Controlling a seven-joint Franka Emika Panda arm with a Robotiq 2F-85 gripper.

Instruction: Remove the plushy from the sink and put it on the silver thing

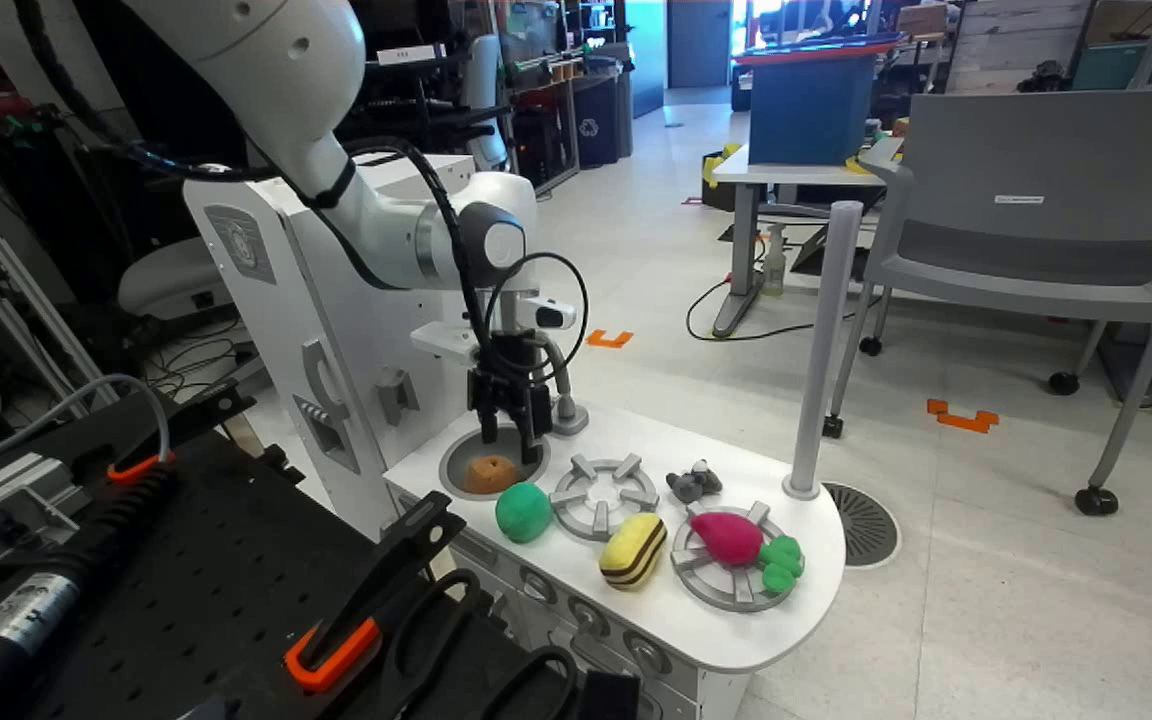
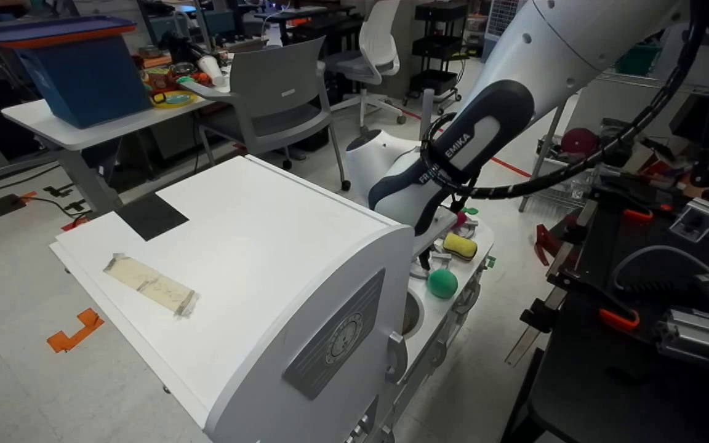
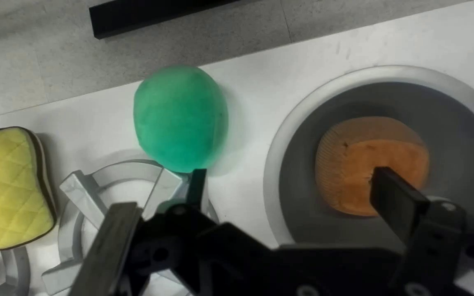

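Brand lettering on the robot arm; recycling sign on a dark bin.
The arm reads "EMIKA", preceded by "FR" and letters partly covered by a black cable; the sign shows looped arrows. The label on the grey chair is too small to read.

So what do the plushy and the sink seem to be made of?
The plushy looks like soft, matte fabric: its side shows fine ribbing. The sink is probably smooth grey plastic: its rim shows only a dull sheen, though painted metal is possible.
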